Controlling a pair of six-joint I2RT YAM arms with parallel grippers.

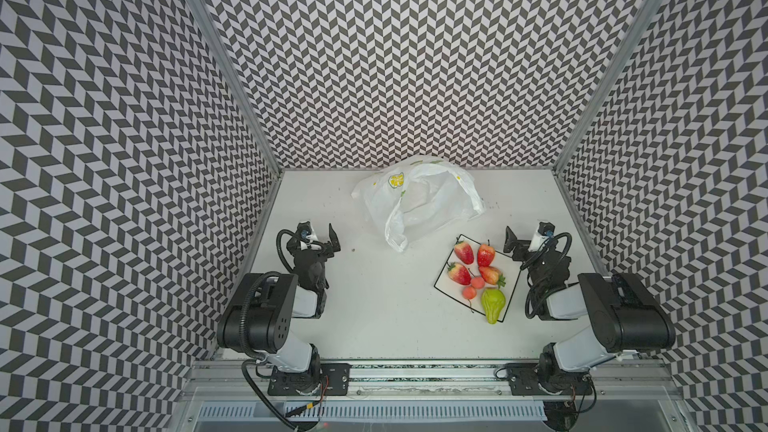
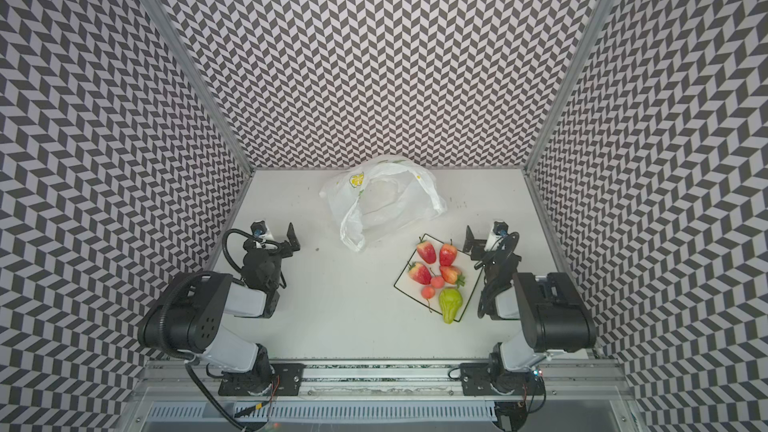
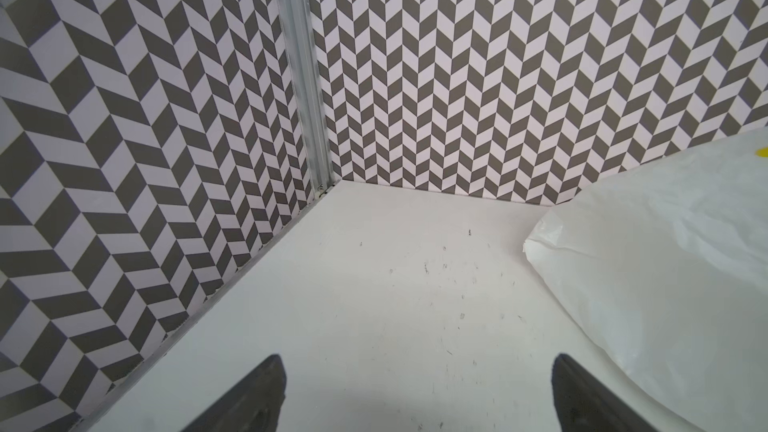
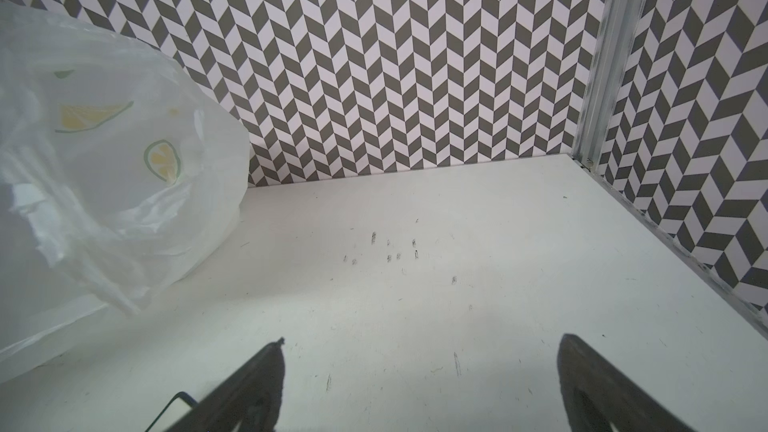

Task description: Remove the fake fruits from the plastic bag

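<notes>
The fake fruits are all out of the bag. They lie together on a flat white square sheet with a black border (image 1: 510, 274), on the white table (image 1: 395, 317) towards its right edge. Four red strawberries with green caps (image 1: 464, 252) fill the sheet's far part. Two small round red cherries (image 1: 478, 282) sit just nearer, and a yellow-green pear-shaped fruit (image 1: 493, 304) overlaps the sheet's near corner.

The thin translucent white plastic bag with lemon prints (image 1: 419, 201) rests crumpled by the middle of the far edge. Its mouth gapes towards the near edge, and one loop handle trails towards the table's centre.

Both arms are folded over their bases at the near edge, with elbows raised and wrists aimed at the far edge. The left gripper (image 1: 333, 238) hangs near the left edge, well apart from the bag, with its jaws spread wide and nothing between them. The left wrist view shows bare table between them, with the bag to the right.

The right gripper (image 1: 510, 241) hovers just beside the sheet's far-right side — jaws likewise wide apart and holding nothing — with the bag off to its side.
</notes>
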